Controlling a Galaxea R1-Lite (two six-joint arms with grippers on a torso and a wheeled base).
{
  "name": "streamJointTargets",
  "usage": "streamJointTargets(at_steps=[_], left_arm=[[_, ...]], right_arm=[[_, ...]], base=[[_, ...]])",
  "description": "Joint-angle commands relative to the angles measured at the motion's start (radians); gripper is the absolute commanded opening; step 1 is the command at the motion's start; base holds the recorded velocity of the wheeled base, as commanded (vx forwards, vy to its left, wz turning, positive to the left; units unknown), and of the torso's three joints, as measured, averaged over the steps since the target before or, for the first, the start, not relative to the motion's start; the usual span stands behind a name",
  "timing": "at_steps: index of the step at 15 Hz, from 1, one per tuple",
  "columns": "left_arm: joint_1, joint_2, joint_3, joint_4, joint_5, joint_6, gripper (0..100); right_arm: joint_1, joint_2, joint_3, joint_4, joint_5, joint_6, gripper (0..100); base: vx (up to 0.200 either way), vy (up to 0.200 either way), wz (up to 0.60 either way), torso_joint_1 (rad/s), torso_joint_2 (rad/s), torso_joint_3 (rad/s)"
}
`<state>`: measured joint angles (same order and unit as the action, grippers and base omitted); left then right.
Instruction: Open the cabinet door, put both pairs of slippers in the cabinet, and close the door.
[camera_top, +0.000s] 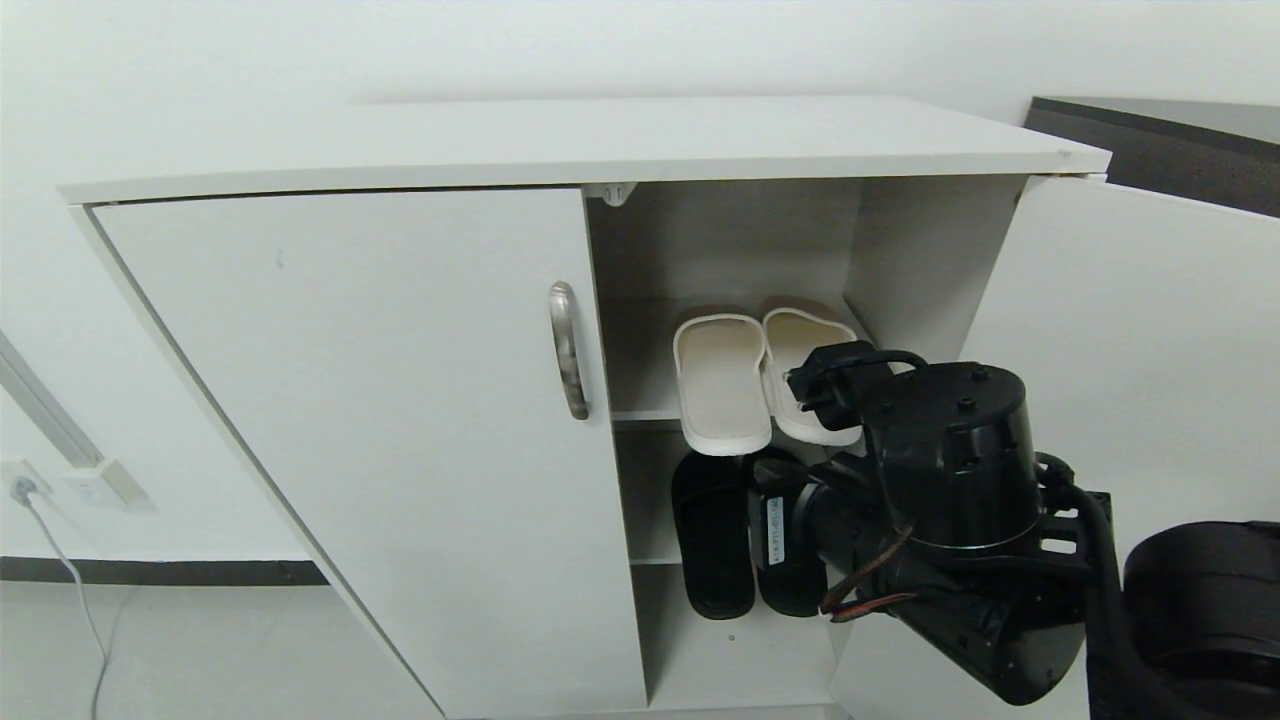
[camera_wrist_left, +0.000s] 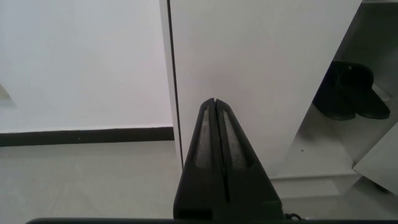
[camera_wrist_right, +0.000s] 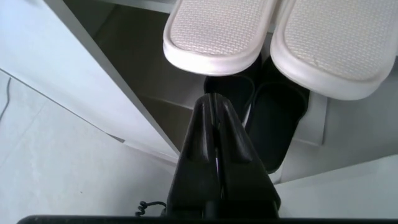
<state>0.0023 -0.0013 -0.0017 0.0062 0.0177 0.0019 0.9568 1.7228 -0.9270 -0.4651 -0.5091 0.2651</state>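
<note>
Matt white cabinet (camera_top: 350, 400), shiny metal handle (camera_top: 567, 350), textured white slippers (camera_wrist_right: 217, 31)

Wall socket (camera_top: 22, 489) with pale cable (camera_top: 72, 578) low left; dark skirting (camera_top: 160, 571); dark surface (camera_top: 1160, 135) far right.

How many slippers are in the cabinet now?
4. White pair on the upper shelf, overhanging its edge; black pair on the shelf below, one partly behind the right arm.

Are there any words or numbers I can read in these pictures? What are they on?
Nothing here can be read.
White label, on a black part in front of the black slippers: it has print, but too small and blurred to read.
White slippers: no writing shows.
Closed cabinet door: plain, no writing.
</note>
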Motion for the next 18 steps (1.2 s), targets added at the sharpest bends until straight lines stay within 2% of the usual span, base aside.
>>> streamJointTargets(at_steps=[1,2,14,16,18], left_arm=[[0.001,0.001,0.000,0.000,0.001,0.000,0],[0.001,0.001,0.000,0.000,0.001,0.000,0],[0.001,0.001,0.000,0.000,0.001,0.001,0],[0.001,0.001,0.000,0.000,0.001,0.001,0],[0.001,0.001,0.000,0.000,0.001,0.001,0]], right_arm=[[0.000,0.006,0.000,0.000,0.000,0.000,0],[0.002,0.006,0.002,0.000,0.000,0.000,0],[0.005,0.014,0.016,-0.015,0.000,0.002,0],[0.005,0.012,0.051,-0.053,0.009,-0.003,0],[-0.001,0.018,0.089,-0.132,0.009,-0.063,0]], base=[[0.000,0.000,0.00,0.000,0.00,0.000],[0.000,0.000,0.00,0.000,0.00,0.000],[-0.200,0.000,0.00,0.003,0.00,0.004],[-0.200,0.000,0.00,0.005,0.00,0.005],[-0.200,0.000,0.00,0.005,0.00,0.000]])
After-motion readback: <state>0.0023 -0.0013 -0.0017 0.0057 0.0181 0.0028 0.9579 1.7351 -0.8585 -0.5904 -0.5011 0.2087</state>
